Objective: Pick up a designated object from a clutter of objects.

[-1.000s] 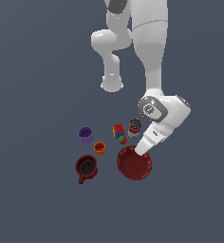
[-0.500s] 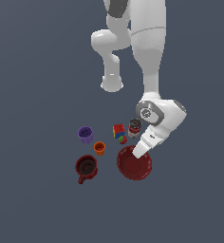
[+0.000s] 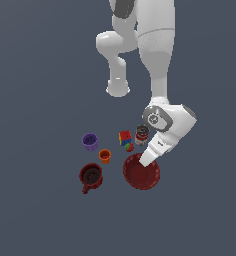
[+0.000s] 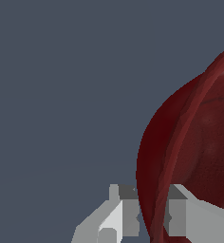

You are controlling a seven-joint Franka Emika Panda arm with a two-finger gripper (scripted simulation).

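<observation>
The dark-red bowl (image 3: 141,173) is wide, shallow and round, and rests on the ground at the near side of the clutter. My gripper (image 3: 146,159) reaches down onto its far rim. In the wrist view the two grey fingers (image 4: 126,213) stand on either side of the bowl's rim (image 4: 180,156), one outside the wall and one inside, both pressed against it. The bowl is still on the ground.
A can (image 3: 142,134), a multicoloured cube (image 3: 125,136) and a small ball (image 3: 129,147) lie just behind the bowl. A purple cup (image 3: 90,141), an orange cup (image 3: 105,156) and a dark-red mug (image 3: 90,176) lie on the exterior view's left.
My gripper has come down and slightly towards the exterior view's left, onto the bowl's rim. The bowl and the other things have not moved.
</observation>
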